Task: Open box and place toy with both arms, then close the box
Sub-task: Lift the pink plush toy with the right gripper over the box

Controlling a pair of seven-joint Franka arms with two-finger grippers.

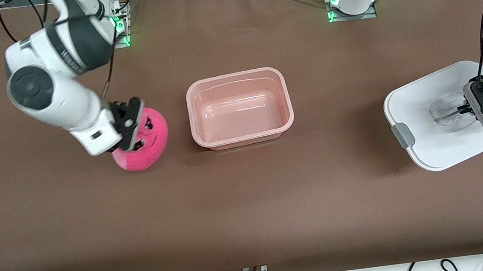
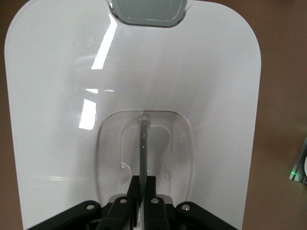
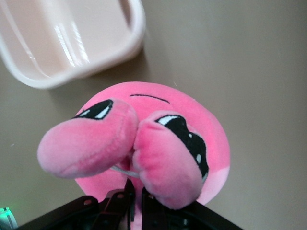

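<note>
Box (image 1: 240, 108), a rounded-rectangular tub of translucent pink plastic, sits open in the middle of the brown table (image 1: 252, 209) in the front view, and we see nothing inside it. Toward the right arm's end, beside the tub, the right gripper (image 1: 130, 125) is closed on the toy (image 1: 143, 142), a round hot-pink plush blob pinched at its top. Toward the left arm's end, well apart from the tub, the left gripper (image 1: 467, 109) is shut on the clear recessed handle of the lid (image 1: 439, 126), a smooth white rounded panel with a grey clip (image 1: 402, 135) at one end.

In the left wrist view we look down our left gripper (image 2: 142, 191): its black fingers (image 2: 151, 189) squeeze a thin clear bar inside the lid's (image 2: 62, 143) glossy handle recess, and the grey clip (image 2: 147, 12) lies at the end away from the pincer.

In the right wrist view our right gripper (image 3: 135, 201) has its fingers (image 3: 148, 203) nearly together, bunching soft plush; two fat folds of the toy (image 3: 192, 120), each carrying a dark sleepy eye, bulge just past the fingertips. The box's (image 3: 115, 52) pale rim shows farther out from the pincer.
</note>
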